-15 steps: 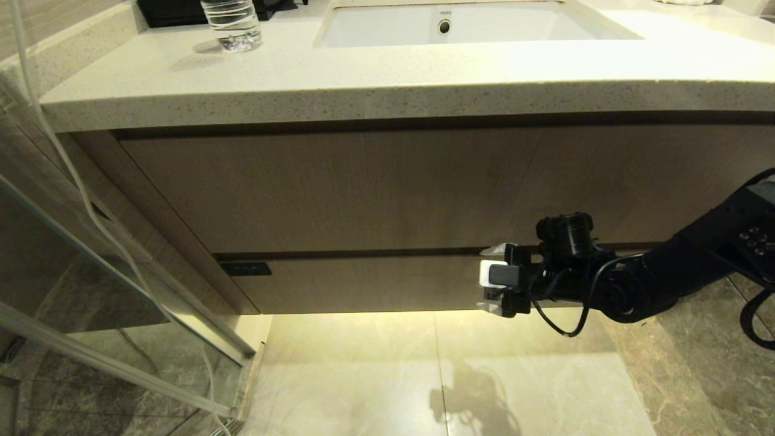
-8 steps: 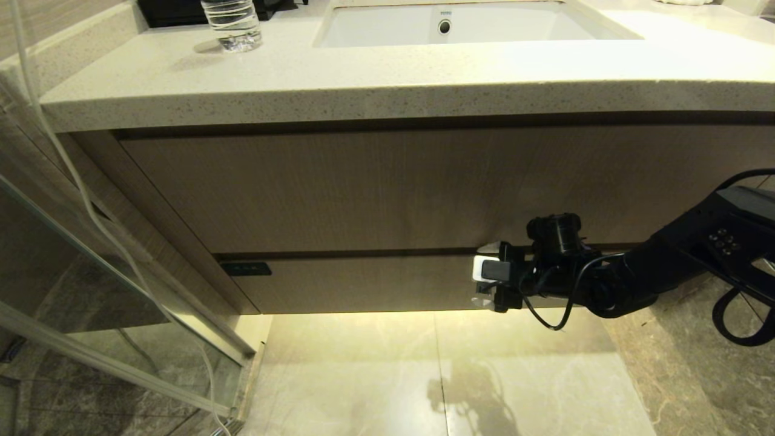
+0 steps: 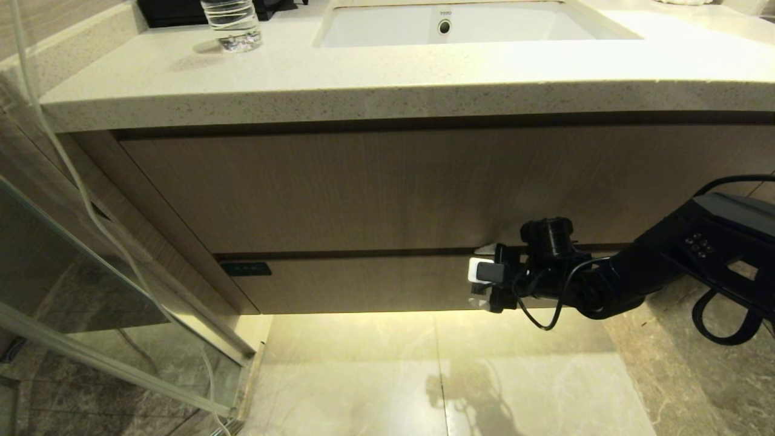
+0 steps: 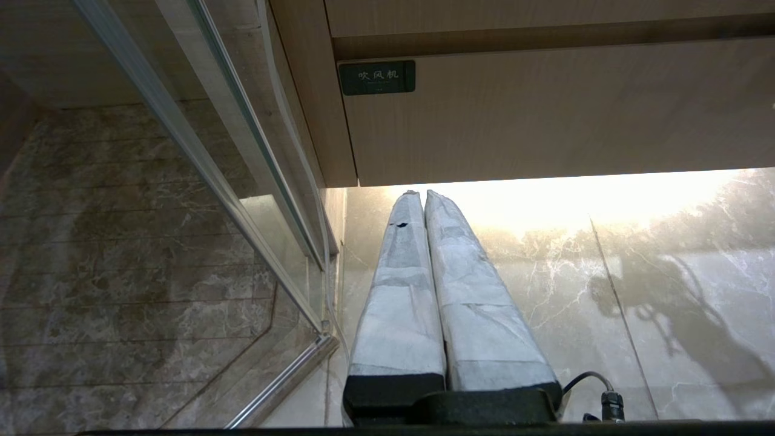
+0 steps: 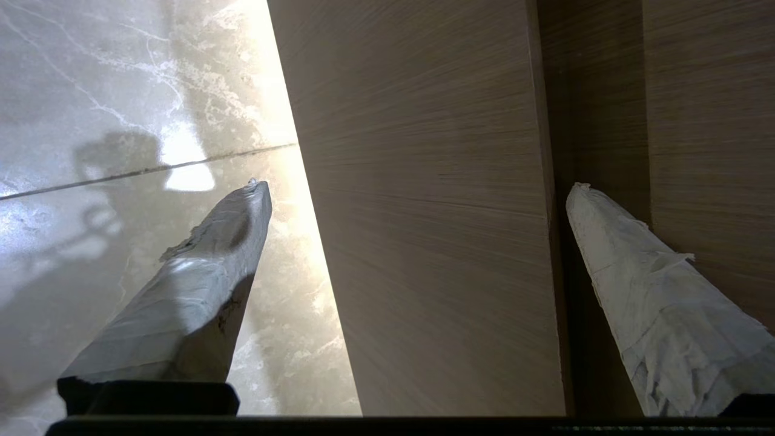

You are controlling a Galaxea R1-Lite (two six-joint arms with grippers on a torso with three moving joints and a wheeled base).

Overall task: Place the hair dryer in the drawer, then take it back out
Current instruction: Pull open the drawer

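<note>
**Right claw spread wide across the drawer front, left one parked low**

The right arm comes in from the right edge of the head view, black and roughly level, elbow bent down near the lower right, wrist pointing left at the vanity. Its right claw (image 3: 481,278) sits at the drawer (image 3: 363,283), right of center in the frame, turned so one finger is up and the other down. In the right wrist view the two taped fingers (image 5: 200,290) stand far apart: one is over the lit floor (image 5: 121,121) below the drawer's bottom edge, the other lines up with the dark gap (image 5: 593,151) between the drawer and the taller panel (image 3: 363,188) above it. The drawer's wood-grain face fills the space between them. Can't tell if either finger is actually touching the wood.

The drawer looks closed, flush under the taller panel, with its small black label (image 3: 245,269) at the left end. No hair dryer showing in any view, so can't say where it is.

The left claw (image 4: 418,200) is only in its own wrist view, fingers pressed together, pointing at the floor just under the drawer's left end, near the label (image 4: 376,77) and a glass panel (image 4: 181,151).

Up top on the counter (image 3: 363,79): a clear plastic bottle (image 3: 231,23) in the upper left and a white sink (image 3: 460,24) at top center.
</note>
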